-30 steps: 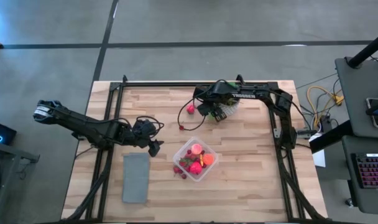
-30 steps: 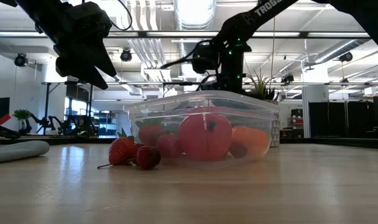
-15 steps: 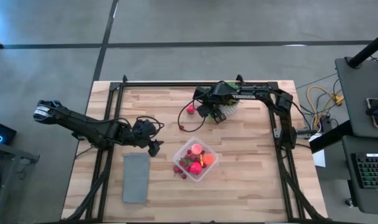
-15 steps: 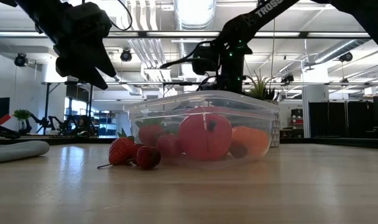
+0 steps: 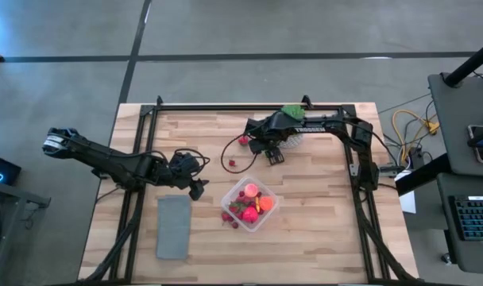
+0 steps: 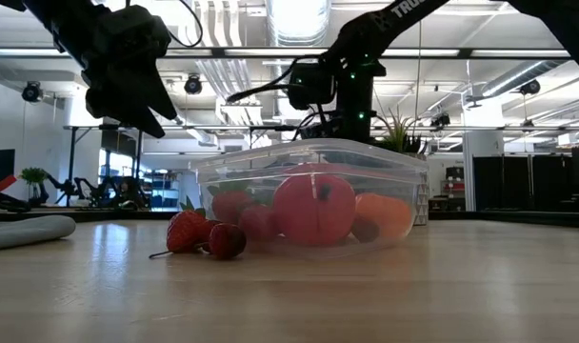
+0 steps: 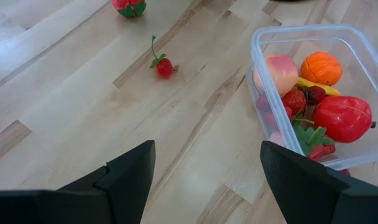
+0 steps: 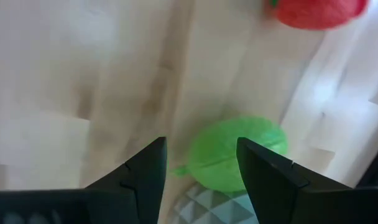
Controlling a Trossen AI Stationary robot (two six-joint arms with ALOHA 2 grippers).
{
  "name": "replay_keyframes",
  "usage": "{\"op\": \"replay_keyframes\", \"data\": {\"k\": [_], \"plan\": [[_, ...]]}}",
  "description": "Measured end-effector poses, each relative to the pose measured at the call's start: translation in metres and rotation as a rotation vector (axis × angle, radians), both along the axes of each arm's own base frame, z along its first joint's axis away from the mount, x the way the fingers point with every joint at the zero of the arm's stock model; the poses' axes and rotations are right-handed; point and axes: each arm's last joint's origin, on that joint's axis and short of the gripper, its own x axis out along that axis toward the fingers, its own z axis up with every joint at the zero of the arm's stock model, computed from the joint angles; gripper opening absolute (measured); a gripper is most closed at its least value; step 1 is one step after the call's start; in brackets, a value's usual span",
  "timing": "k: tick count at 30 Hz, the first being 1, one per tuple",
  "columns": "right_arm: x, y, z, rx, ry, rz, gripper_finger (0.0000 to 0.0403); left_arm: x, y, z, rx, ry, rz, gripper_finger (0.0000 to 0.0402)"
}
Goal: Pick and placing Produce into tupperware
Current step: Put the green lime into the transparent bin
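Observation:
The clear tupperware (image 5: pixel 250 205) stands on the wooden table and holds a pink piece (image 7: pixel 276 72), an orange one (image 7: pixel 321 66), a big red one (image 7: pixel 341 117) and berries. Three red berries (image 6: pixel 202 234) lie against its outer wall. A small stemmed berry (image 5: pixel 231 163) and a red piece (image 5: pixel 243 141) lie farther back. My right gripper (image 5: pixel 269 152) hangs open, pointing down, beside the red piece (image 8: pixel 316 11); a green leaf-like thing (image 8: pixel 235 154) shows past its fingers. My left gripper (image 5: pixel 198 189) waits open, left of the tupperware (image 7: pixel 313 37).
A flat grey rectangle (image 5: pixel 173 226) lies at the near left. A white pot with a spiky green plant (image 5: pixel 291 119) stands at the back, right by my right gripper. A dark cable (image 5: pixel 226 151) loops over the table from my right arm.
My right gripper has shifted a little toward the table's left and near edge and has rolled about its own axis; the cable loop has swung left with it. Its fingers stay as far apart as before. My left arm and the produce have kept still.

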Motion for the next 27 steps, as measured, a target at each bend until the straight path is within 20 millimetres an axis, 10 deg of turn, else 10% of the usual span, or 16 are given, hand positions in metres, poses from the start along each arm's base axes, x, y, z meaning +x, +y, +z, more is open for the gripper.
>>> {"op": "replay_keyframes", "data": {"k": [8, 14, 21, 27], "plan": [[0.01, 0.026, 0.013, -0.212, -0.01, -0.082, 0.0187, 0.0, 0.0, 0.0, 0.001, -0.003, 0.001, 0.0276], [0.017, 0.003, 0.047, -0.357, -0.141, -0.322, 0.0178, 0.0, 0.001, 0.001, 0.021, -0.009, 0.02, 0.0276], [0.005, -0.038, 0.064, -0.215, -0.191, -0.57, 0.0082, 0.001, 0.001, 0.001, 0.022, -0.014, 0.022, 0.0276], [0.003, -0.033, 0.061, -0.111, -0.136, -0.476, 0.0014, 0.001, 0.001, 0.001, 0.027, -0.017, 0.026, 0.0276]]}}
